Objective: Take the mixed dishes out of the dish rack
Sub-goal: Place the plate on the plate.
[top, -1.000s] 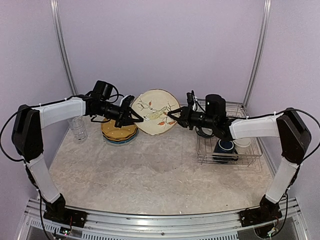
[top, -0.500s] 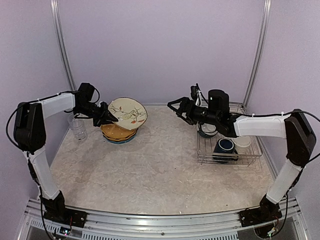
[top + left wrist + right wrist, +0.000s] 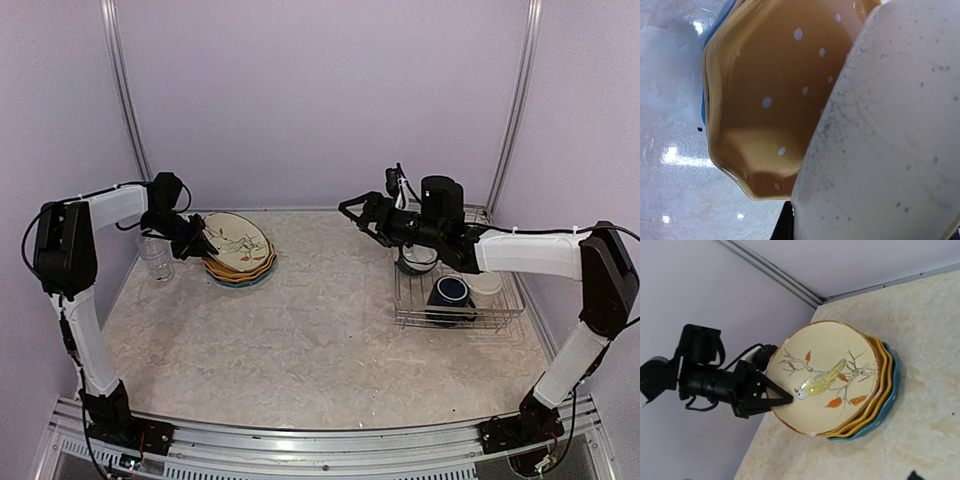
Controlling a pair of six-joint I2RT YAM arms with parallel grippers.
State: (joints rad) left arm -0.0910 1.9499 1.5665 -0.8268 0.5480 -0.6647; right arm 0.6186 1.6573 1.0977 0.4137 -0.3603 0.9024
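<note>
The cream bird plate [image 3: 238, 243] lies tilted over the stacked orange-yellow plates [image 3: 775, 90] and blue plate [image 3: 891, 390] at the back left. In the right wrist view its right edge rests on the stack and its left edge is lifted. My left gripper [image 3: 205, 246] is shut on that lifted rim; the left wrist view shows mostly the plate's speckled underside [image 3: 890, 125]. My right gripper [image 3: 355, 218] hangs open and empty above the table, left of the dish rack [image 3: 505, 312]. The rack holds a dark blue mug [image 3: 450, 292], a cream mug [image 3: 487, 288] and a teal bowl [image 3: 415, 260].
A clear glass tumbler [image 3: 155, 258] stands on the table just left of the plate stack, under my left forearm. The lilac back wall and two metal uprights close off the far side.
Both grippers held the cream plate between them a second ago. The right gripper let go, opened and drew back right. The left gripper carried the plate left and lowered it onto the stack.
</note>
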